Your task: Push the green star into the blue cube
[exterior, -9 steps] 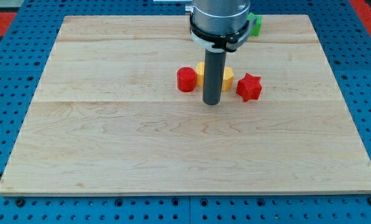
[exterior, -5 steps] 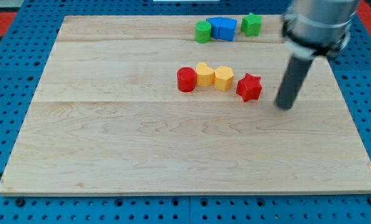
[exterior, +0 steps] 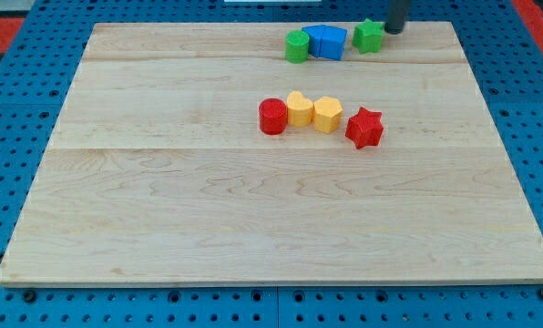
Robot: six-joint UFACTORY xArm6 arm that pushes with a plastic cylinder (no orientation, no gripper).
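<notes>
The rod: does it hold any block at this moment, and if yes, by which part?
Nothing is held. My tip only pushes; it stands just to the right of the green star, near the view's top, and contact cannot be told.

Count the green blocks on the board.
2. The green cylinder touches the blue cube on its left; the green star sits just right of it. None seem hidden.

We have one camera only: it looks down at a slant from beyond the near edge of the pale wooden tabletop [exterior: 208,228], framing all four corners.
</notes>
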